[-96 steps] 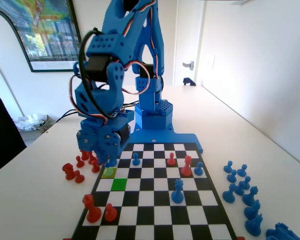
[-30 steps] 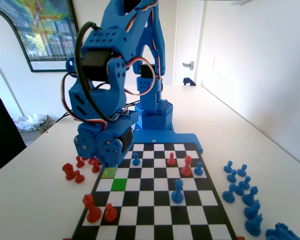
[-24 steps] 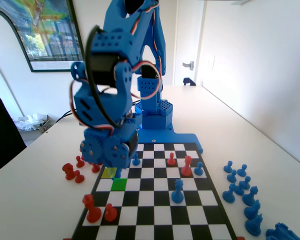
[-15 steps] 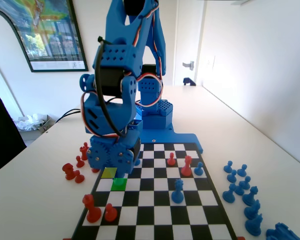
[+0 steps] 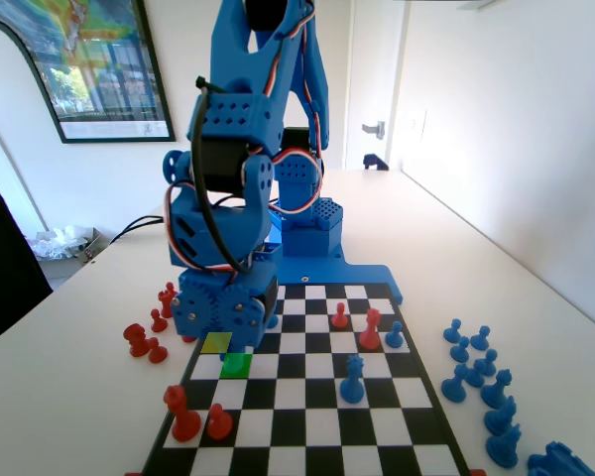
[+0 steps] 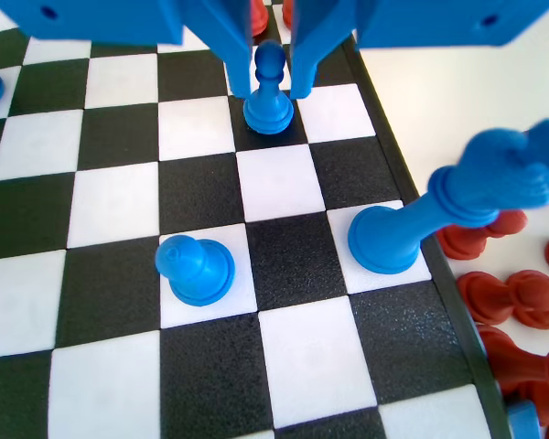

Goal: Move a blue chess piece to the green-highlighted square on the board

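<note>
In the wrist view a small blue pawn (image 6: 268, 108) hangs between my two jaws. My gripper (image 6: 271, 90) is shut on its head and neck, over a black square of the board (image 6: 284, 183). In the fixed view the gripper (image 5: 226, 327) sits low over the board's left side. Its body hides the pawn there. The green-highlighted square (image 5: 236, 365) lies right under the gripper, second column from the left edge.
The yellow square (image 5: 216, 343) is bare. A second blue pawn (image 6: 197, 270) and a taller blue piece (image 6: 398, 233) stand close behind the jaws. Two red pieces (image 5: 182, 412) stand near the front left. Red pieces (image 5: 139, 339) lie off-board left, spare blue pieces (image 5: 476, 377) right.
The gripper was low over the yellow square. It moved with the pawn to the green square, leaving the yellow square bare. It barely moved in the last half second.
</note>
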Action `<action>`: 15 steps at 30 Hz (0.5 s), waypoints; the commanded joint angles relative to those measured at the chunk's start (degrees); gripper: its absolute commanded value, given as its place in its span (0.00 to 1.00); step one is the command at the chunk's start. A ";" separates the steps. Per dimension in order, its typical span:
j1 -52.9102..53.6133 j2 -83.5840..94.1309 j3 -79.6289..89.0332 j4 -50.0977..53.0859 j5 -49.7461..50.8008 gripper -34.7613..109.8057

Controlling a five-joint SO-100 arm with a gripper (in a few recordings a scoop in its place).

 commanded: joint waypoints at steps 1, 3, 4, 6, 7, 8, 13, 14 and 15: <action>1.23 2.37 0.44 -0.18 -0.44 0.30; 1.32 2.81 0.26 -0.09 -0.26 0.30; 1.32 3.16 0.00 0.18 -0.09 0.30; 1.32 3.69 -0.44 1.32 0.00 0.31; 1.23 3.96 -0.79 2.11 0.00 0.31; 1.05 4.31 -1.23 2.99 0.53 0.32; 0.35 5.80 -4.92 8.61 2.20 0.32; 0.18 6.15 -5.62 9.76 2.37 0.32; 0.18 6.68 -6.33 11.25 2.37 0.32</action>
